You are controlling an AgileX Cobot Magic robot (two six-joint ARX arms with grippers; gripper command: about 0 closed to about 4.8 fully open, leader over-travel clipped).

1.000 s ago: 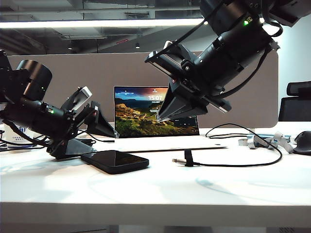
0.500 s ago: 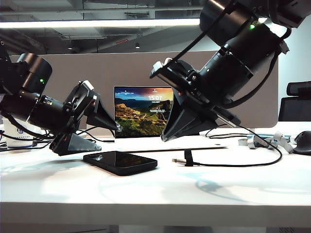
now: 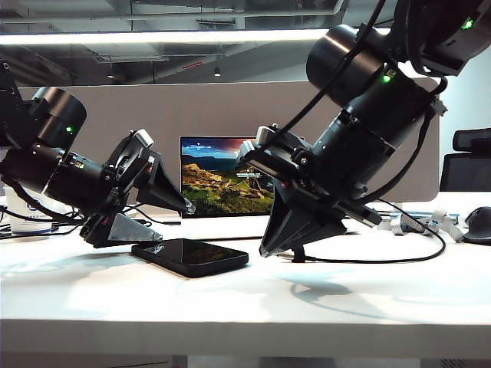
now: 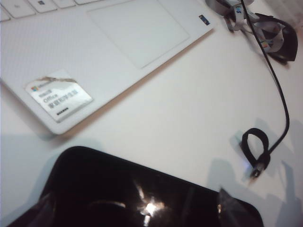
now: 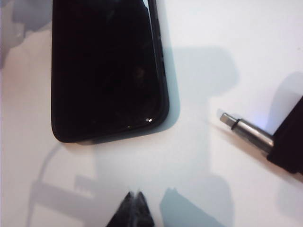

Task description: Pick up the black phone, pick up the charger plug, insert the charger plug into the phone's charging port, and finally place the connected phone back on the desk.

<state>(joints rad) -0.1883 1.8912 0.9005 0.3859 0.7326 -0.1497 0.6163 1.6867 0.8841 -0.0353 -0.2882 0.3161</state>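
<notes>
Currently, step in hand: the approach. Neither pickup is done yet, and both arms are lowered toward their targets.
Black phone (image 3: 190, 256): lies flat on the desk (image 3: 245, 295), lower left of centre in the exterior view. It is a glossy black slab with rounded corners, and its screen mirrors the ceiling lights.
Charger plug (image 5: 246, 130): a small silvery metal tip on a black cable (image 3: 399, 257), resting on the desk just beside the phone's rounded end in the right wrist view. A black strap loops around the cable behind it.
Left gripper (image 3: 165, 222): jaws wide apart, empty, at the left of the exterior view with one finger above and one level with the phone's far end.
Right gripper (image 3: 265, 251): fingers pressed together, holding nothing, tip low over the desk at frame centre, near the plug.
Next move, as a judgement: the left jaws must straddle the thin phone's edges, and the right fingers must part before they can pinch the slim plug.
Laptop (image 4: 118, 52): white and matte, with a sticker on the palm rest, behind the phone.
Desk surface: smooth and white, with soft shadows.
</notes>
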